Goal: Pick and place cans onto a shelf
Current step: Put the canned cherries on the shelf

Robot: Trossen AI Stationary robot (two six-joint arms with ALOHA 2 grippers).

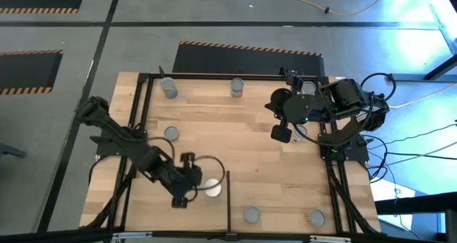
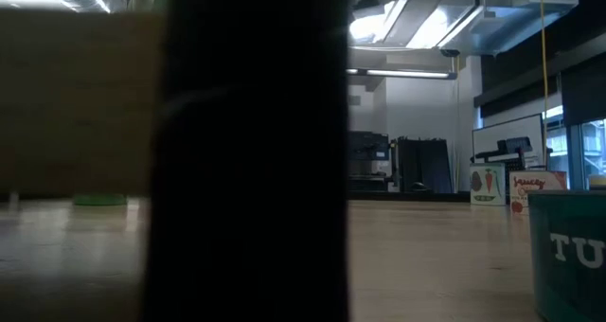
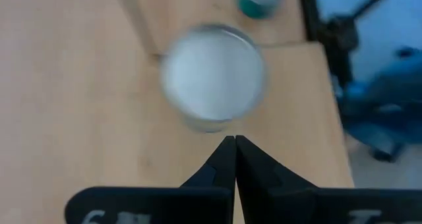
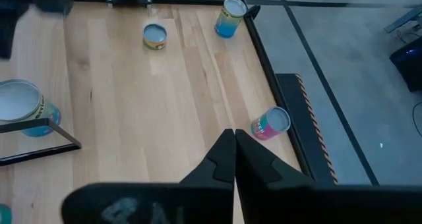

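Several cans stand upright on the pale wooden shelf board, which has a black frame and a thin divider bar. My left gripper is shut and empty at the near left. Its tips stop just short of a white-topped can, which also shows in the high view. My right gripper is shut and empty above the board's far right. It shows in the right wrist view with a pink can ahead of it. A pale can top shows partly beside it.
More cans stand at the far edge, at mid left and at the near edge. In the low view a dark upright shape blocks the middle and a teal can stands at the right.
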